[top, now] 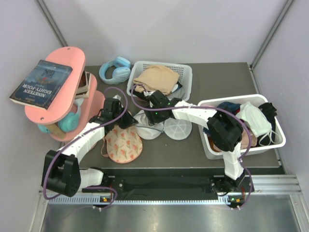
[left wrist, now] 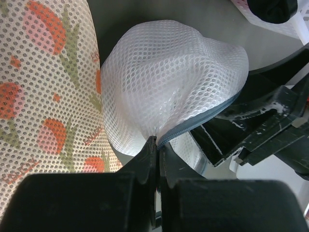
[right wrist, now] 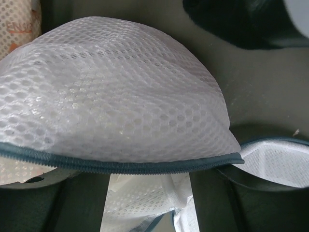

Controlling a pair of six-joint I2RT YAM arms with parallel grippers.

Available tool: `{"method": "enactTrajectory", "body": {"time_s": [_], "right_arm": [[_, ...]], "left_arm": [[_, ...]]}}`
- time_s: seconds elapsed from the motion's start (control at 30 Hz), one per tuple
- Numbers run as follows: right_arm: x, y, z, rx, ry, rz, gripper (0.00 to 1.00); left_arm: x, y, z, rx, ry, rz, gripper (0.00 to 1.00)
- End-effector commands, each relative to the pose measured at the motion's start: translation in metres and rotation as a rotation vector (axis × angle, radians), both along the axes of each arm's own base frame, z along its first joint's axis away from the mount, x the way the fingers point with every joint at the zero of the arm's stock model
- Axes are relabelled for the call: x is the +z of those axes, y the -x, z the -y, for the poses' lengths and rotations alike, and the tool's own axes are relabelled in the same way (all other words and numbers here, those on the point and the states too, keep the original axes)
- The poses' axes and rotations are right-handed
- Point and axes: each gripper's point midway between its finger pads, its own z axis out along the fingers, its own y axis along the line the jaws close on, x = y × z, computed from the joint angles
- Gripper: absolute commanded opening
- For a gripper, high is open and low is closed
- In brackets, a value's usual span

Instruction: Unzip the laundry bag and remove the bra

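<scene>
The left pincer is clenched on the laundry bag. Its black fingertips are pressed together on the mesh right where the grey-blue zip rim runs off. The right pincer is released. Its two dark fingers stand apart below the same rim, with white mesh showing between them and nothing squeezed.

The bag is white honeycomb mesh, domed and slightly crumpled. From above it lies in two rounded halves side by side at the middle of the worktop. A pouch is outside it, just beside the left half, flat on the worktop. It is peach mesh fabric printed with small red flowers and green stems.

Behind the bag is a white slatted basket holding a plain tan garment, bunched up. To the right, a second white basket holds a white cloth piece with straps, some dark items and something pinkish that cannot be made out. The right arm's elbow hangs over its near corner.

The worktop is flat, matte dark grey. At its left stands a pink rounded shelf stand with a dark blue book on its top tier. A pair of pale blue headphones lies beside it. Plain pale walls close in the back and sides.
</scene>
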Motion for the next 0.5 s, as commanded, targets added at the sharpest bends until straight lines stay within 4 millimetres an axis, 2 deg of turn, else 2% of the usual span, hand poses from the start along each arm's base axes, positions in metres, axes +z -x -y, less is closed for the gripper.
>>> {"method": "enactTrajectory", "body": {"time_s": [0.0, 0.07, 0.1, 0.17, 0.2, 0.23, 0.33, 0.43, 0.47], "right_arm": [[-0.001, 0.003, -0.008, 0.007, -0.014, 0.0, 0.62], [-0.006, 0.008, -0.008, 0.015, -0.021, -0.019, 0.5], [-0.005, 0.01, -0.011, 0.025, -0.037, -0.028, 0.38], [-0.003, 0.012, -0.016, 0.041, -0.057, -0.037, 0.21], [0.0, 0.012, -0.017, 0.045, -0.066, -0.04, 0.05], [0.005, 0.011, -0.021, 0.055, -0.078, -0.036, 0.0], [0.025, 0.01, -0.027, 0.069, -0.122, -0.011, 0.0], [0.053, 0.011, -0.032, 0.088, -0.186, 0.022, 0.0], [0.068, 0.013, -0.033, 0.096, -0.217, 0.037, 0.0]], "left_arm": [[0.014, -0.005, 0.005, -0.006, 0.025, 0.06, 0.0], [0.016, -0.006, 0.005, -0.006, 0.025, 0.065, 0.0], [0.015, -0.006, 0.005, -0.006, 0.024, 0.064, 0.0], [0.014, -0.006, 0.006, -0.006, 0.024, 0.06, 0.0], [0.015, -0.006, 0.006, -0.007, 0.026, 0.061, 0.0], [0.015, -0.007, 0.007, -0.006, 0.027, 0.061, 0.0], [0.016, -0.008, 0.009, -0.009, 0.031, 0.059, 0.0], [0.015, -0.011, 0.014, -0.02, 0.034, 0.053, 0.0], [0.017, -0.013, 0.015, -0.022, 0.035, 0.057, 0.0]]}}
